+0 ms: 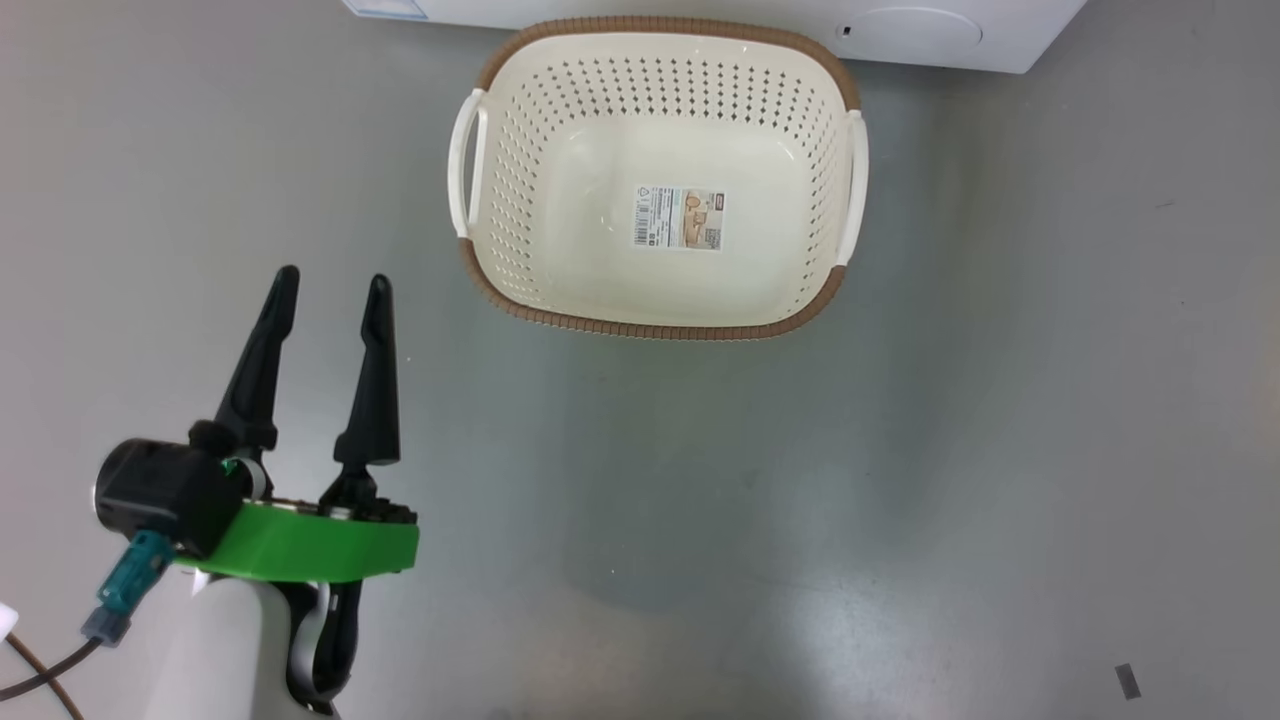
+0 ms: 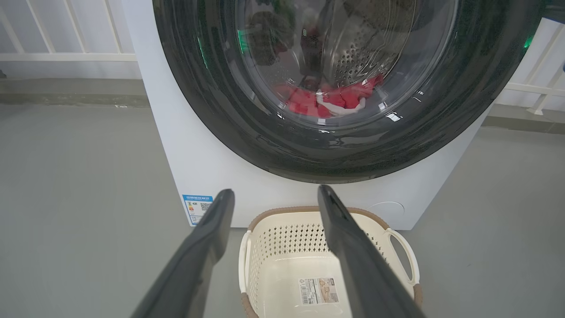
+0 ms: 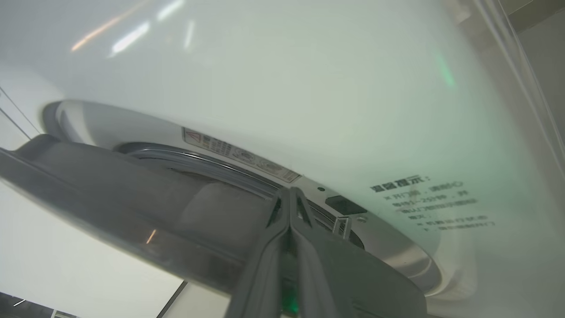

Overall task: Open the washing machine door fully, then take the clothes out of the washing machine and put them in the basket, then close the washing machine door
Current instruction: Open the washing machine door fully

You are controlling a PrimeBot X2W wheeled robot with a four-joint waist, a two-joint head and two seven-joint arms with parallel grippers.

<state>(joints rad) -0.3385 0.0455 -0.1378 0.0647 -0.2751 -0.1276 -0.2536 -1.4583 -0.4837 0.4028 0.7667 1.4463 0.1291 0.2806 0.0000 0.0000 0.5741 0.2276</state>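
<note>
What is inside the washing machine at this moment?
Through the glass of the washing machine door, red clothes with a white band lie low in the perforated drum. Reflections blur the upper drum; anything under the pile is covered.

The floor (image 1: 950, 480) is smooth and grey with a dull sheen under soft, even light. A broad faint shadow (image 1: 640, 540) lies across its near middle, and a small dark mark (image 1: 1127, 681) sits at the near right. Along the far side runs a white railing (image 2: 66, 56) with slanted bars, above a low grey kerb (image 2: 66, 90).
</note>
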